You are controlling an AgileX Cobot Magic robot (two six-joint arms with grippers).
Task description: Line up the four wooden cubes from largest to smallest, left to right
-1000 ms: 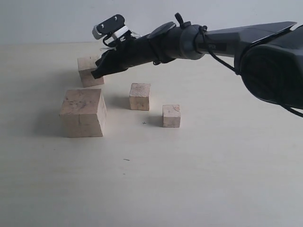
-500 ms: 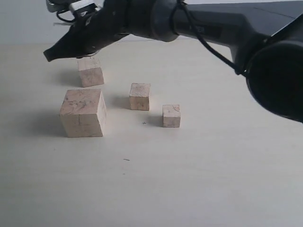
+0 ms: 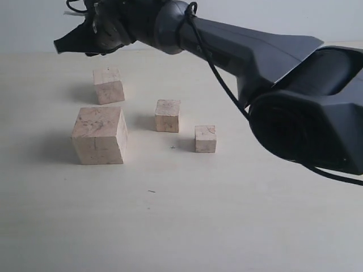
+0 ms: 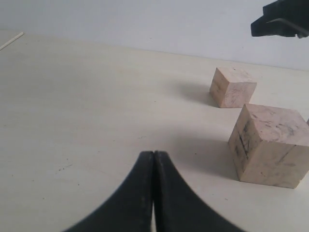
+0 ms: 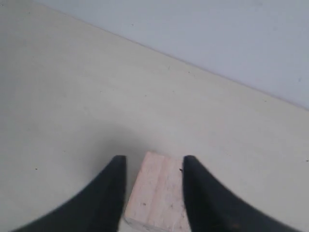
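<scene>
Four wooden cubes rest on the pale table. The largest cube (image 3: 99,135) sits at the left. The second-largest cube (image 3: 109,85) is behind it. The third cube (image 3: 168,115) and the smallest cube (image 3: 205,139) lie further right. My right gripper (image 3: 62,45) reaches across to the far left and hangs open, above the second-largest cube (image 5: 159,191) and apart from it. My left gripper (image 4: 153,153) is shut on nothing, well above bare table. From there the largest cube (image 4: 270,145) and the second-largest cube (image 4: 232,87) are in sight, as are the right gripper's fingers (image 4: 282,19).
The right arm (image 3: 244,48) spans the back of the table from right to left, above the cubes. A pale wall (image 3: 317,17) bounds the table's far edge. Bare tabletop (image 3: 181,226) fills the front.
The right gripper has risen from beside the second-largest cube and swung up and to the left. That cube stayed on the table. The other cubes have not moved.
</scene>
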